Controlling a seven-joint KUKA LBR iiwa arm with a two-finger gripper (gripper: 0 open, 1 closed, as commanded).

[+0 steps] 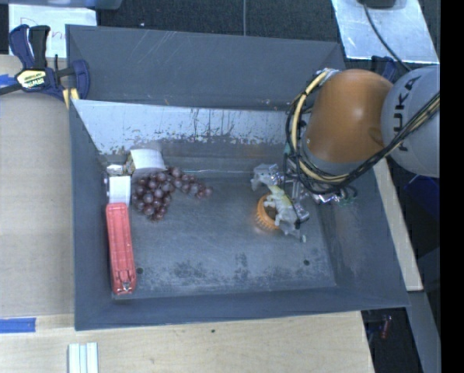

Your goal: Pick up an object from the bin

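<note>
Jaws over orange lump (263, 213) — wall (354, 222) close

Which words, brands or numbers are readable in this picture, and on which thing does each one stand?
"KUKA": black letters on the grey arm, at the right.
Long red pack at the bin's left side: any print on it is too small to read.
</note>
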